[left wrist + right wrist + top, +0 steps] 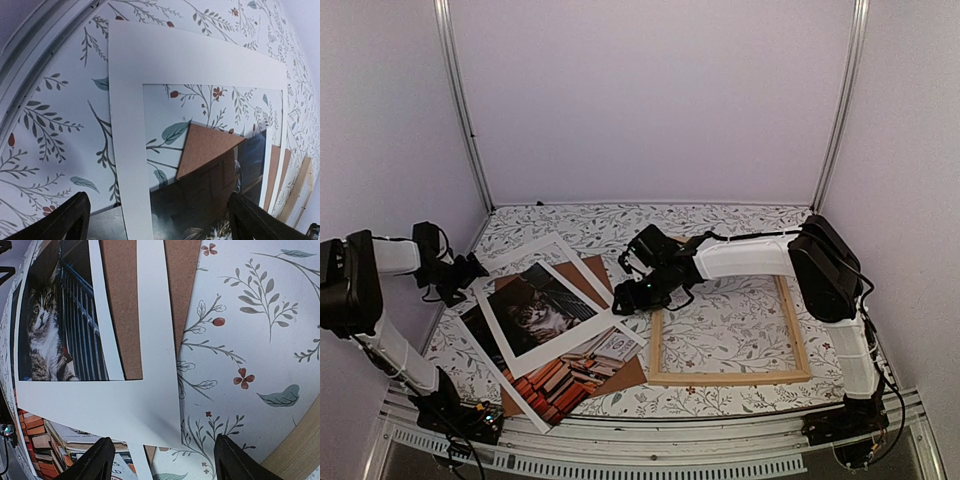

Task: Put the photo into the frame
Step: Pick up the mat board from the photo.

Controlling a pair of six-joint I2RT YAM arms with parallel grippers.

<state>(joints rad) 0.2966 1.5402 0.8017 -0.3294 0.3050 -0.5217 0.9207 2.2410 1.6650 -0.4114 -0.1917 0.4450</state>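
In the top view, the frame (pixel 730 378) is seen lying flat at about 4 o'clock on the leaf-patterned table (pixel 740 230), with only the patterned surface showing inside its wooden bars. The photo (pixel 558 382) is found apart from it at about 8 o'clock, face up, its cat half covered by a white mat (pixel 582 338) laid askew on top, so that the cat is seen through the mat's window and the books below its lower edge. A brown backing board (pixel 598 272) is partly exposed beneath this pile, at 1 o'clock and 5 o'clock of it. The right gripper (pixel 630 295) is held over the pile's 3 o'clock edge, beside the frame's 10 o'clock corner; in its wrist view the fingers (pixel 97 462) are spread fairly wide, nothing is clamped between them, and one corner of the mat lies in the gap below them. Contact with the mat cannot be told. The left gripper (pixel 470 270) is held at the pile's 10 o'clock corner, its fingers (pixel 67 220) spread very wide above the mat's border, and nothing is held.
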